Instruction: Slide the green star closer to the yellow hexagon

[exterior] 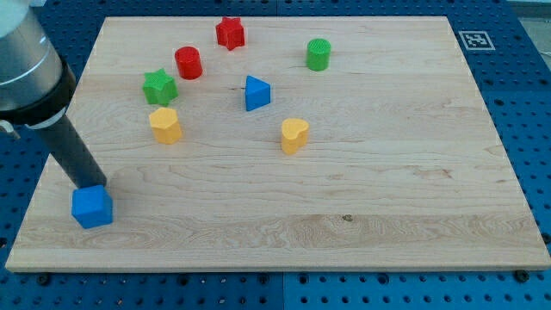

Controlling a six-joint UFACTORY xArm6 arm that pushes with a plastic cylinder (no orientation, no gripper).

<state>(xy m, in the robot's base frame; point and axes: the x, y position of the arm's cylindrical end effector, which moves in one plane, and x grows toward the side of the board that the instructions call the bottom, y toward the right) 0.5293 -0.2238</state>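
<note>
my tip (91,186) touches the blue cube (92,207) at near left; green star (159,86) sits upright just beyond the yellow hexagon (165,125)

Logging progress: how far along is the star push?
Done: the green star already sits just above the yellow hexagon, a small gap between them. In hand: nothing; my tip rests at the blue cube, down-left of both. Left: closing that gap.
</note>
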